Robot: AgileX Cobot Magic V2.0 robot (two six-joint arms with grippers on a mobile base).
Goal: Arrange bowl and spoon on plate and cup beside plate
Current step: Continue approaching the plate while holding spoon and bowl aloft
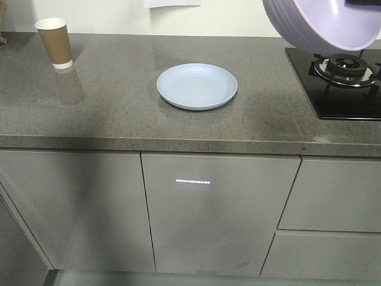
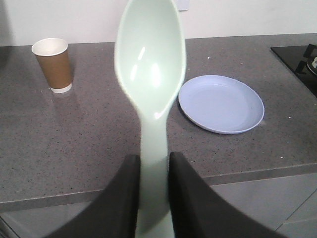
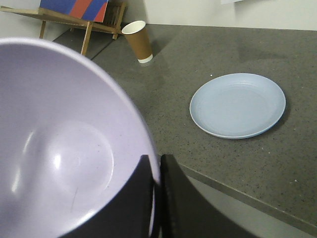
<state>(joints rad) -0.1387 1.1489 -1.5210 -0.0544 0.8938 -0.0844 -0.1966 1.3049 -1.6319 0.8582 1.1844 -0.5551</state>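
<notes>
Presently the right gripper (image 3: 156, 159) pinches the bowl (image 3: 59, 148) by its rim, aloft and right of the bare plate (image 1: 196, 86) on the counter (image 1: 107, 113), so the plate lies leftward and below, while the left gripper (image 2: 153, 158) clamps the spoon (image 2: 151, 64) by its handle, scoop forward, plate to its right.

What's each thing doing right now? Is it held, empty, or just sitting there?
Bowl: empty, held up by its rim in the right jaws.
Spoon: held by its handle in the left jaws.
Plate: empty, flat on the counter.
Cup: upright on the counter, apart from the plate.
</notes>
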